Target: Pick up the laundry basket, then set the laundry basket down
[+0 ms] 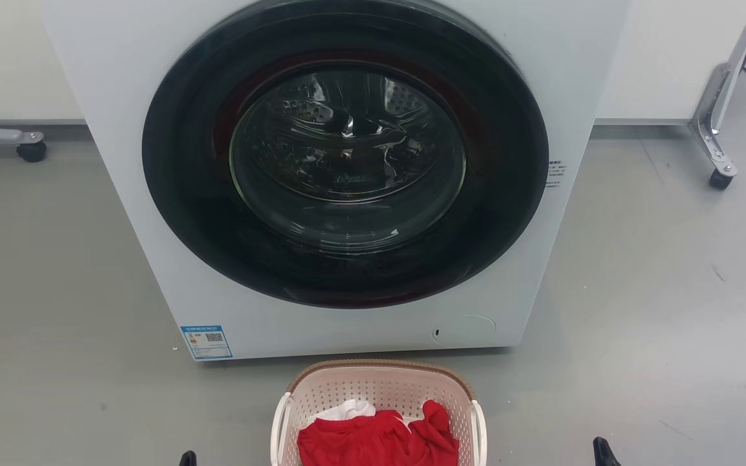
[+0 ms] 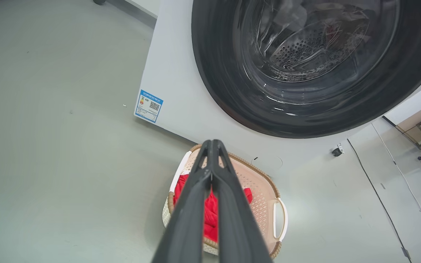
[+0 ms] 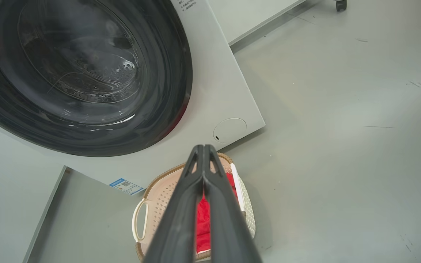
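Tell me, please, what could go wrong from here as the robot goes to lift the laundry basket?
1. Both the left hand and the right hand are shut and off the laundry basket; unless they open, they may miss its white loop handles.
2. The basket stands close to the washer, so a lift could knock it.
3. An uneven lift might spill the red clothes.

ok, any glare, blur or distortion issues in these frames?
Head view: sharp, even light, bright reflections streak the washer door glass. Left wrist view: wide-angle skew, left gripper looms large, covering part of the laundry basket. Right wrist view: same glare on the glass, right gripper likewise covers the basket.
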Robot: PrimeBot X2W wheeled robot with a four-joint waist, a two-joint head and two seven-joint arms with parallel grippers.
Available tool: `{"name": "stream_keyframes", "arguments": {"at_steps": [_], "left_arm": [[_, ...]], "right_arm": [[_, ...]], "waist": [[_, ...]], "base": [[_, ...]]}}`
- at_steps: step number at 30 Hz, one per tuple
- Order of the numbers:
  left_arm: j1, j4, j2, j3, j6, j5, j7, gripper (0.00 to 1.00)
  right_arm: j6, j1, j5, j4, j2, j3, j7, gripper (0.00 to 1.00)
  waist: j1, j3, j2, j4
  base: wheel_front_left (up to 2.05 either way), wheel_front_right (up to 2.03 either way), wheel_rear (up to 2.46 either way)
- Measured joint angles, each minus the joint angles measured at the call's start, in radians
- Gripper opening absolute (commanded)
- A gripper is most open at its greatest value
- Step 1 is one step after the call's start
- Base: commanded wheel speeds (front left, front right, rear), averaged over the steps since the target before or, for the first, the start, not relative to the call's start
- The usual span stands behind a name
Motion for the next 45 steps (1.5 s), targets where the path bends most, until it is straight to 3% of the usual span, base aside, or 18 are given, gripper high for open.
{"name": "stream_keyframes", "arguments": {"at_steps": [45], "left_arm": [[-0.087,0.003,-0.021,0.148,-0.114,-0.576,0.160,0.00]], "right_arm": [[0.115,-0.071,0.619,0.006,0.004,-0.214,0.167,0.00]], "waist": [[0.0001,0.005,0.0000,0.005]], "base": [[0.00,0.00,0.00]]}}
